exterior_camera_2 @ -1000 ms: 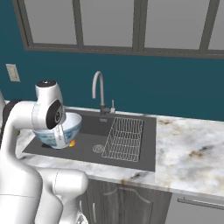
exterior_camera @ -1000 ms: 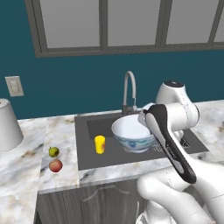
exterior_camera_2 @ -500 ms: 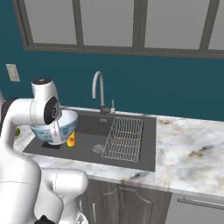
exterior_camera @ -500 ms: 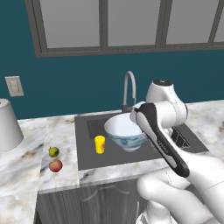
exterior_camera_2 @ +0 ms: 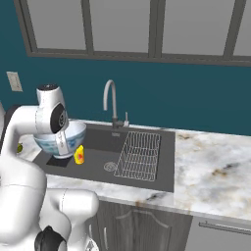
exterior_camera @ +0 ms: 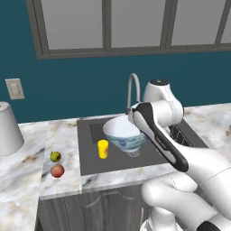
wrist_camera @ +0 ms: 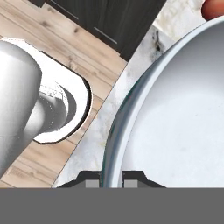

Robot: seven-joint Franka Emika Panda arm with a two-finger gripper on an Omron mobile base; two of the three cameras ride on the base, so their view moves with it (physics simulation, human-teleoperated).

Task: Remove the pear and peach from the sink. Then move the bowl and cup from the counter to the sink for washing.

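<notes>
Taking the sink [exterior_camera: 90, 167] as the landmark and reading the left base view from its left side: a large grey-white conical vessel [exterior_camera: 8, 129] is sitting on the counter [exterior_camera: 27, 180] well to the left of the basin. Nearer the sink, on the marble strip just beside its left rim, the pear [exterior_camera: 55, 156] and the peach [exterior_camera: 57, 171] are resting close together, the pear on the wall side and the peach on the front-edge side; both are lying outside the basin.

Inside the sink, the cup [exterior_camera: 103, 149] is standing upright on the dark floor, toward the left end. Just to its right the bowl [exterior_camera: 124, 133] is hanging above the basin floor, tilted, its foot pointing down toward the drain area. The gripper [wrist_camera: 111, 179] is pinching the bowl's rim: in the hand view its two dark fingertips [wrist_camera: 92, 178] are sitting on either side of the thin bluish edge, nearly closed, with the pale inside of the bowl spreading to the right.

Behind the sink the curved faucet [exterior_camera: 131, 90] is rising against the teal wall. In the right base view the wire rack [exterior_camera_2: 139, 154] is lying in the right half of the basin, and the counter is stretching on to the right of it.
</notes>
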